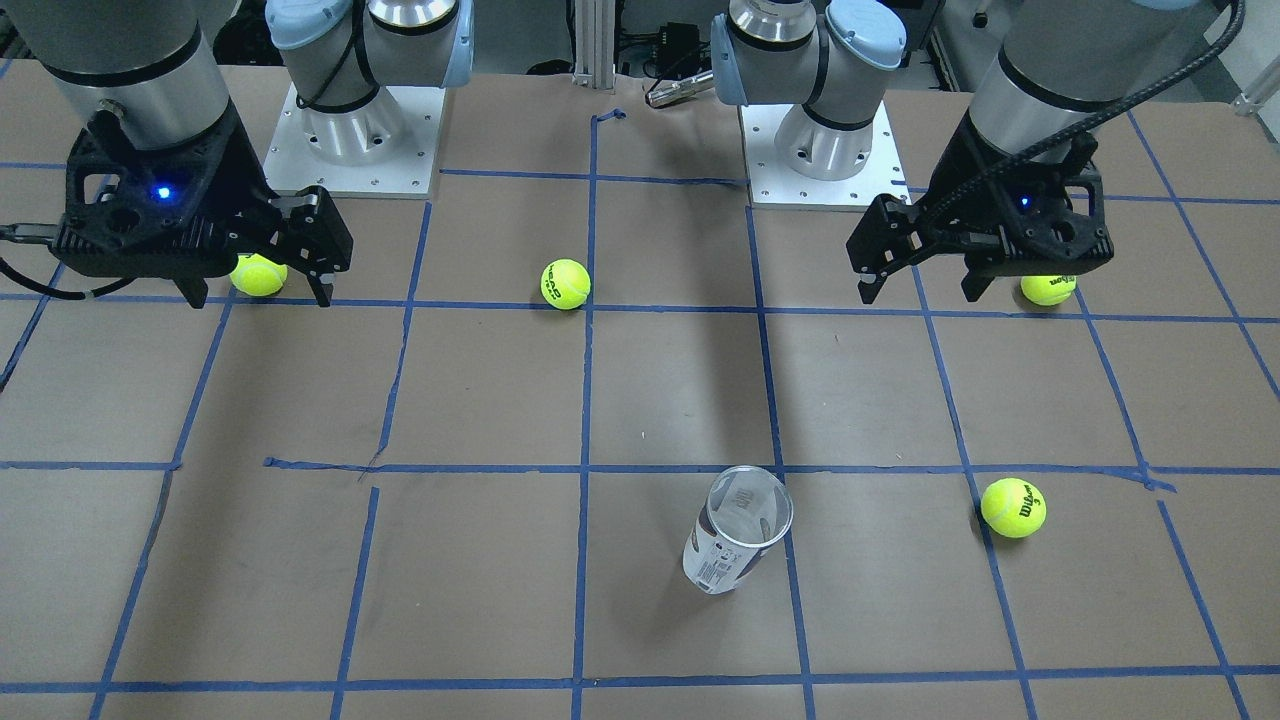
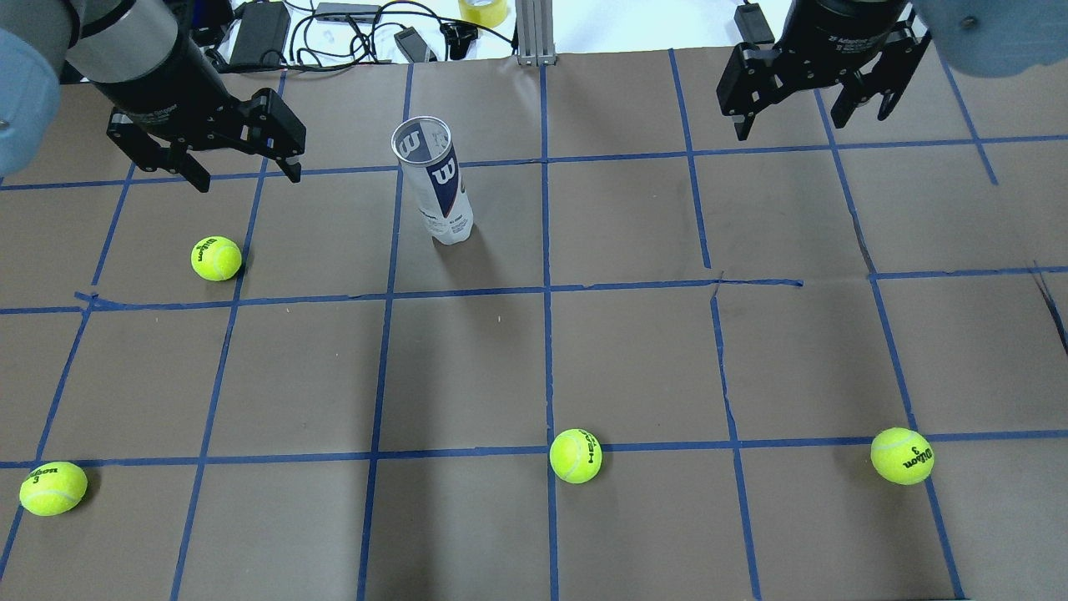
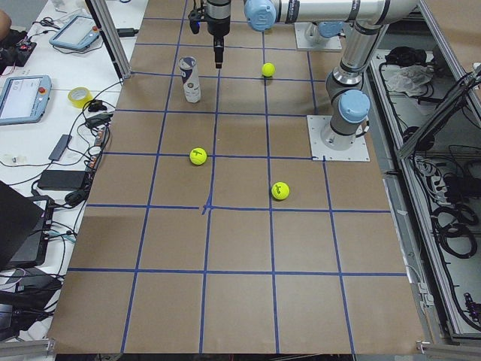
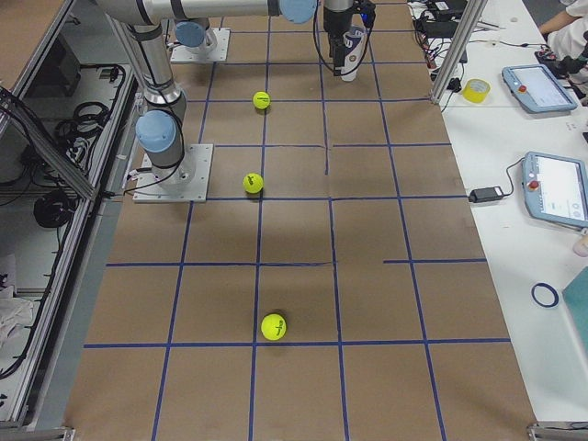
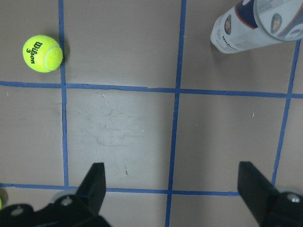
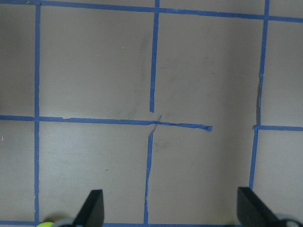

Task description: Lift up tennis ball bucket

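Observation:
The tennis ball bucket (image 2: 438, 188) is a clear tube with a white label and a navy "W" band. It stands upright, open-topped and empty, on the far part of the table (image 2: 467, 367). It also shows in the front view (image 1: 735, 530) and at the top right of the left wrist view (image 5: 251, 28). My left gripper (image 2: 249, 179) is open and empty, hovering above the table to the left of the bucket and apart from it; it also shows in the front view (image 1: 917, 295). My right gripper (image 2: 788, 127) is open and empty, far to the bucket's right.
Several yellow-green tennis balls lie on the brown, blue-taped table: one near the left gripper (image 2: 216, 258), one at the near left (image 2: 52, 487), one at the near middle (image 2: 576, 456), one at the near right (image 2: 902, 456). Cables and a tape roll (image 2: 482, 10) lie beyond the far edge.

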